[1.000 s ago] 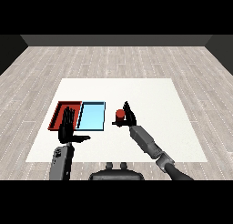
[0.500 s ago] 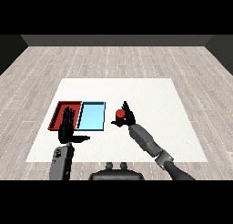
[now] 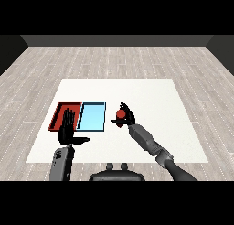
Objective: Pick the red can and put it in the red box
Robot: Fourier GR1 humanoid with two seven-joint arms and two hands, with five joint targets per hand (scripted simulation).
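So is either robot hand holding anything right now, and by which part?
The right robot hand is curled round the red can, gripping its side. The left robot hand holds nothing, its fingers straight, in front of the red tray.

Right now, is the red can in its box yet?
Not yet. The right hand has its fingers curled round the red can, beside the light blue tray. The red tray holds no can. The left hand is open. Left: carry it over and put it in.
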